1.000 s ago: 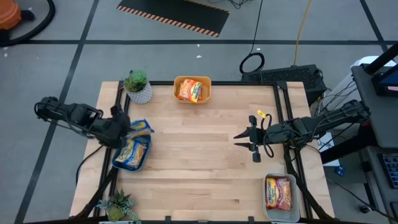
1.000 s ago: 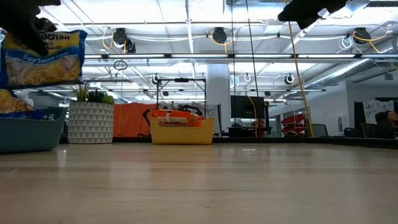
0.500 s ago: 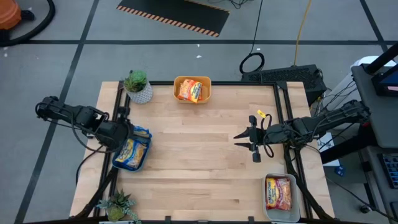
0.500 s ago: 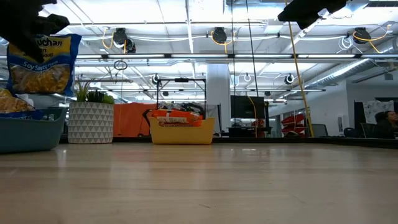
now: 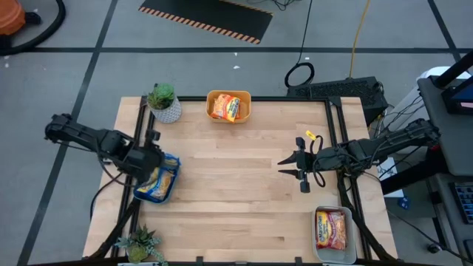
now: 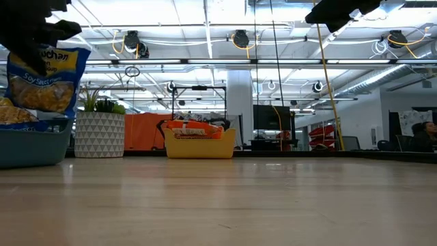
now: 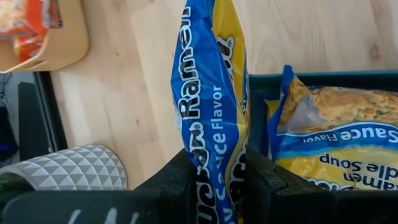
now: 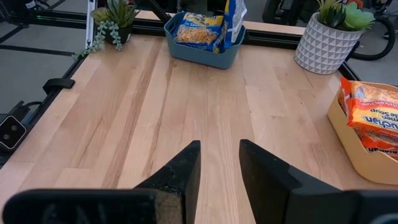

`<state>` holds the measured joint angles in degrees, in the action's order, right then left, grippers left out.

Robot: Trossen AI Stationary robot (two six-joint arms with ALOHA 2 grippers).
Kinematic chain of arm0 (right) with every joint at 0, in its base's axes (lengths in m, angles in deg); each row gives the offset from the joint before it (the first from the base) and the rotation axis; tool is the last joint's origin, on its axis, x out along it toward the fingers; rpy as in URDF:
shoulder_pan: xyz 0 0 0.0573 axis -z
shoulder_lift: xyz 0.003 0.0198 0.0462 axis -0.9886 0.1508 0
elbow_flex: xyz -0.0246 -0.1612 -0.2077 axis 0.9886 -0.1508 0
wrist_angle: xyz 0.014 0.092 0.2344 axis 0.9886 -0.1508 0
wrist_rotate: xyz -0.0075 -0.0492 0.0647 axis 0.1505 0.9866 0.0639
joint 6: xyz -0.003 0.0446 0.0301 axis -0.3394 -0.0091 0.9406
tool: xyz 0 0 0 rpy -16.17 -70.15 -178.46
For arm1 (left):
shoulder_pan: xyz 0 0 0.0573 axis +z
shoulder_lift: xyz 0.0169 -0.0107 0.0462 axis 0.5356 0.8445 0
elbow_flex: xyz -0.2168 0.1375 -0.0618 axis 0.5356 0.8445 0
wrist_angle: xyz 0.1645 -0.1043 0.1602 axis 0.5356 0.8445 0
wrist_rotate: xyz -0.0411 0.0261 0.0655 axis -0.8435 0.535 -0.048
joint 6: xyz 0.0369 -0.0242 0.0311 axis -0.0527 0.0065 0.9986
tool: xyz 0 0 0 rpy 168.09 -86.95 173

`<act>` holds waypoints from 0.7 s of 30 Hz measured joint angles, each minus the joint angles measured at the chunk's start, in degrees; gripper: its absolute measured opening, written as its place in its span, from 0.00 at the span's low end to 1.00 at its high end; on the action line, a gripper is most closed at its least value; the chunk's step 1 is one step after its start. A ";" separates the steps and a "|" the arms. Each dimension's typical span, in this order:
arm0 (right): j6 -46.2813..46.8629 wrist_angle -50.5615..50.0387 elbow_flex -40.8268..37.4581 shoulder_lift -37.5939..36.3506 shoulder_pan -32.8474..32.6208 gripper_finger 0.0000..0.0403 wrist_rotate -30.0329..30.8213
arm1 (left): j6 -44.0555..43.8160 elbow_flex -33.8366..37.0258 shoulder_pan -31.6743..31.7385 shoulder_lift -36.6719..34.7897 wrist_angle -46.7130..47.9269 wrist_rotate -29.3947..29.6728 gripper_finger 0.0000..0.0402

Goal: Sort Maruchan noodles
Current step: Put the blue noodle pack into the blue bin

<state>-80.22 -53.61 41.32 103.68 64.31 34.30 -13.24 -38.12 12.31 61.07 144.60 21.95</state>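
High view: the left gripper [image 5: 150,158] sits at the left edge of the table, over the far rim of the blue bin [image 5: 145,197] in the left middle of the frame. It is clamped on a blue and yellow Maruchan packet [image 5: 167,159], held above the bin, most likely so the packet can drop in with the matching packets [image 5: 157,181] already lying there. The yellow bin [image 5: 211,98] at top centre holds orange packets [image 5: 228,108], and the clear bin [image 5: 319,249] at lower right holds a red packet [image 5: 331,228]. So the sorting appears to go by wrapper colour. The right gripper [image 5: 299,168] waits right of centre with its fingers spread and nothing between them.

Low view: at upper left the held packet [image 6: 46,80] hangs upright and slightly tilted over the blue bin [image 6: 34,147], its lower edge around rim level. A potted plant [image 6: 100,134] stands just beside the bin, and the yellow bin [image 6: 201,145] is at centre.

Left wrist view: the fingers [image 7: 183,180] pinch the packet [image 7: 208,93] edge-on, so it hangs narrow beside the bin wall [image 7: 258,118]. A soy sauce packet [image 7: 336,134] lies inside.

Right wrist view: the right fingers [image 8: 186,171] stand apart over bare table [image 8: 186,112], well clear of the blue bin [image 8: 202,55] at top centre.
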 joint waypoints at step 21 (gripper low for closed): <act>0.35 -0.17 0.00 0.02 0.00 0.27 -0.04 | 0.81 -0.63 5.92 14.59 1.76 -2.60 0.22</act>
<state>-79.87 -53.78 41.32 103.70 64.31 34.26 -12.43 -38.75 18.23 75.66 146.36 19.35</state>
